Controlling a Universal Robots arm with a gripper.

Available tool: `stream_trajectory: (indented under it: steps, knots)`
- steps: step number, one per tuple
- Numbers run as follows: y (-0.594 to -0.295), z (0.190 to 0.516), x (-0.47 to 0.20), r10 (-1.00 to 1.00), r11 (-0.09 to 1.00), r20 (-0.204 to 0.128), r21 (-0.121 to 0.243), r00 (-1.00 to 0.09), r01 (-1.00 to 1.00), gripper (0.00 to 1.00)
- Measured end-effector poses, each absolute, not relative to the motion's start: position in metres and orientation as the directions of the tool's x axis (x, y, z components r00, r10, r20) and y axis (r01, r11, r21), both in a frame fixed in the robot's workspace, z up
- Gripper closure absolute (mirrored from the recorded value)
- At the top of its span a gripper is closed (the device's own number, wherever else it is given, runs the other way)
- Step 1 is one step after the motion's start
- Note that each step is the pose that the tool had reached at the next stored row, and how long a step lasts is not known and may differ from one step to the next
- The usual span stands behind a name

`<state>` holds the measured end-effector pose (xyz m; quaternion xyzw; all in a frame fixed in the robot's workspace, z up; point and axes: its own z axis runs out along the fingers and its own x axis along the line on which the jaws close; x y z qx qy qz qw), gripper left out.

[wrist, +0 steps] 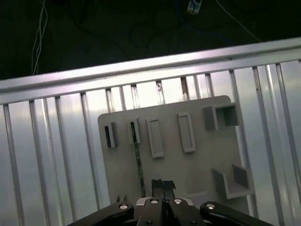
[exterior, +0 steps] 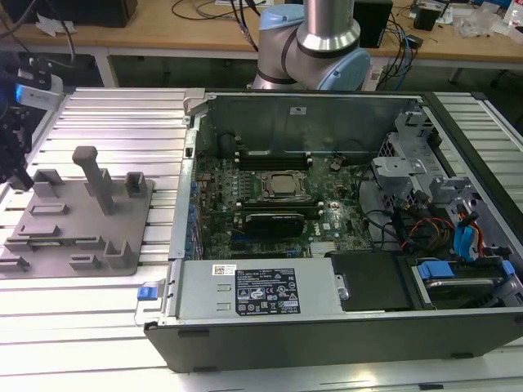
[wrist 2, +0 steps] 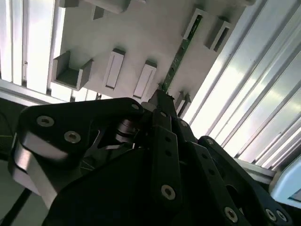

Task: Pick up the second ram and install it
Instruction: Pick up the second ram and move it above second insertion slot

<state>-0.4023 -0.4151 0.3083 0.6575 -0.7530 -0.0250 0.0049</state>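
- We are logging a long wooden workbench (exterior: 163, 28) running along the back of the exterior view, standing on a pale frame.
- Loose cables (exterior: 237, 16) are trailing over its top, and a dark box (exterior: 73, 10) is sitting toward the exterior view's left end.
- Blue cables (exterior: 400, 49) are hanging off its front edge toward the exterior view's right.
- We are noting a ribbed metal table (exterior: 106, 114) spreading across the foreground; in both wrist views its slats are throwing back bright light.
- Past the table's edge in the first wrist view, a dark floor (wrist: 117, 33) is showing, with thin pale cords (wrist: 40, 33) lying across it.
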Motion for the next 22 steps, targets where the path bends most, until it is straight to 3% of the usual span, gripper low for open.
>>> stream_trajectory:
  steps: [3,22]
  knots:
    - [-0.415,0.307,-0.402,-0.999,0.047,-0.025,0.044,-0.048,-0.998,0.92]
    - [-0.427,0.268,-0.402,-0.999,0.046,-0.025,0.044,-0.047,-0.998,0.92]
